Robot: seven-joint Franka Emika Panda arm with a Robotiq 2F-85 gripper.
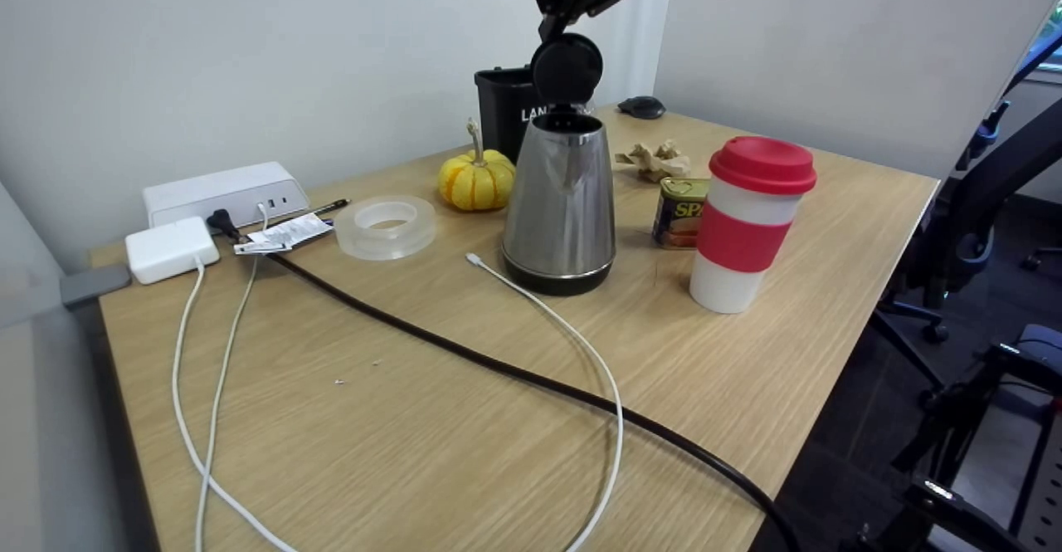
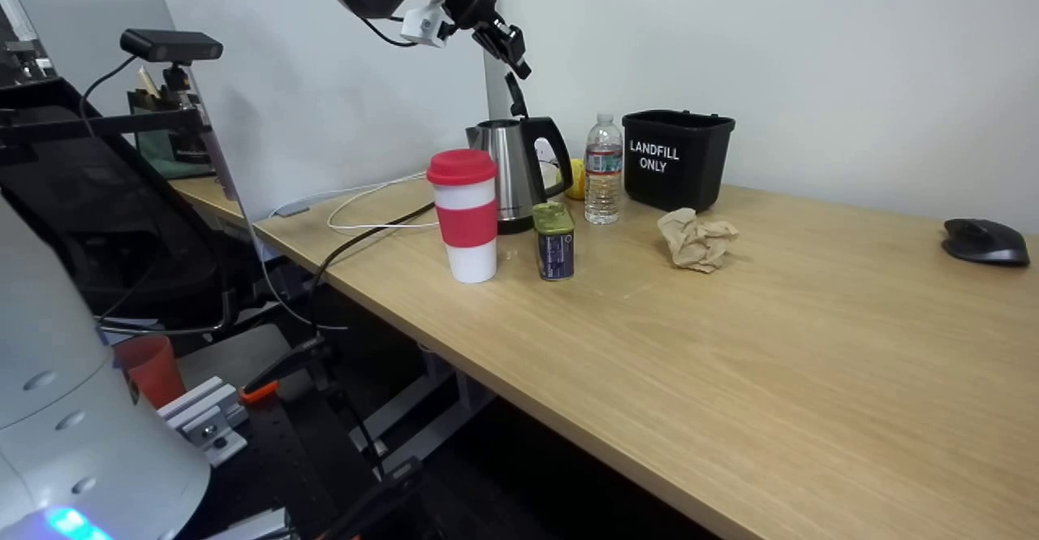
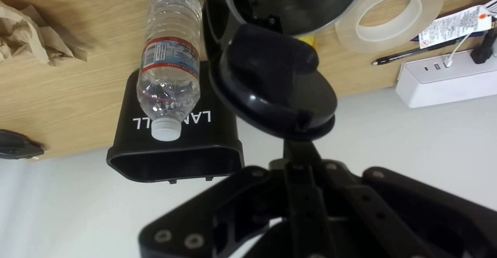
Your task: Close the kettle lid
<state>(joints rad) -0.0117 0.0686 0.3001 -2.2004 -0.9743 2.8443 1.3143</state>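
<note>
Exterior views both show the brushed-steel electric kettle [image 1: 560, 203] upright on the wooden desk [image 1: 373, 469], its round black lid [image 1: 567, 69] raised above the open mouth. Close to the lid's upper edge hangs the Robotiq gripper [image 3: 301, 151], its fingers [image 3: 303, 184] pressed together; I cannot tell whether they touch the lid. In an exterior view, the black handle [image 2: 559, 147] is on the kettle's right, with a water bottle [image 2: 603, 174] just right of it and a landfill bin [image 2: 690, 174] farther right. In an exterior view, a clear tape roll [image 1: 386, 242] lies left of the kettle, and a yellow pumpkin [image 1: 477, 183] sits beyond the roll. To the right stand a Spam can [image 1: 676, 216] and, nearer, a white cup [image 1: 722, 286] with a red lid [image 1: 762, 166]; crumpled brown paper [image 1: 655, 162] lies beyond the can. On the near side a white cable [image 1: 620, 432] crosses a black cable [image 1: 473, 355].
</note>
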